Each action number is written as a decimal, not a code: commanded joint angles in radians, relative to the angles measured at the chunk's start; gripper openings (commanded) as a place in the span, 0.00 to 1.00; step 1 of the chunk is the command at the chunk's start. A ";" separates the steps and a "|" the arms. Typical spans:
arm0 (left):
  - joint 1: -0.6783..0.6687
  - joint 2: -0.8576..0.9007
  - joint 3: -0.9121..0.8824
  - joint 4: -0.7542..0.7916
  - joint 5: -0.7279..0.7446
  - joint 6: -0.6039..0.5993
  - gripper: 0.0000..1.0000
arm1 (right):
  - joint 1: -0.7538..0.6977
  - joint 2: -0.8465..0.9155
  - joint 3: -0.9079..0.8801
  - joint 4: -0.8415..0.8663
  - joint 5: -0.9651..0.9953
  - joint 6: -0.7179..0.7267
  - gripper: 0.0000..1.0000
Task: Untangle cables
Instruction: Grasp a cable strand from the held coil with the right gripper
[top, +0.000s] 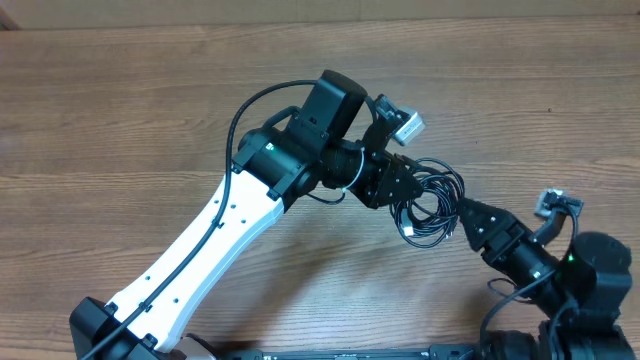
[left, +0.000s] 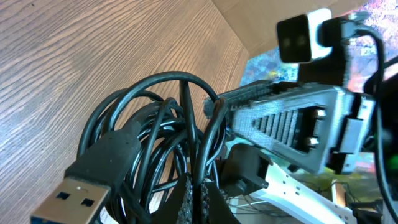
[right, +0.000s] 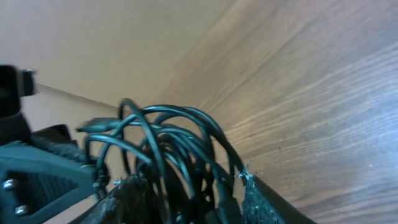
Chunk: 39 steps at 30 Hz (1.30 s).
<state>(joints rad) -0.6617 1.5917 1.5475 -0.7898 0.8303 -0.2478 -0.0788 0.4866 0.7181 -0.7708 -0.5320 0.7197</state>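
The cables (top: 432, 200) are thin black cords wound into one small coil at the middle right of the table. My left gripper (top: 402, 192) reaches in from the left. In the left wrist view its jaws (left: 196, 190) are shut on one strand of the coil (left: 155, 130), with a USB plug (left: 68, 196) close to the camera. My right gripper (top: 462, 217) comes in from the lower right. In the right wrist view its fingers (right: 186, 199) stand apart with the coil (right: 168, 143) between them. They do not squeeze it.
The brown wooden table (top: 120, 110) spreads around the coil. The white left arm (top: 215, 235) crosses the lower left. Thick black arm cables (top: 250, 105) loop above it. The right arm's base (top: 585, 275) sits at the lower right corner.
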 joint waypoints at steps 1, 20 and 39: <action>-0.009 -0.010 0.021 0.017 0.011 -0.048 0.04 | -0.004 0.030 0.016 0.020 -0.021 0.013 0.50; 0.001 -0.010 0.021 0.092 -0.022 -0.179 0.04 | -0.004 0.233 0.015 0.082 -0.029 -0.047 0.13; 0.060 -0.010 0.021 -0.077 -0.467 -0.391 0.12 | -0.004 0.246 0.024 0.305 -0.207 -0.034 0.04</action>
<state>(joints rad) -0.6170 1.5925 1.5475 -0.8680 0.4404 -0.6098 -0.0734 0.7387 0.7189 -0.5175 -0.6281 0.6804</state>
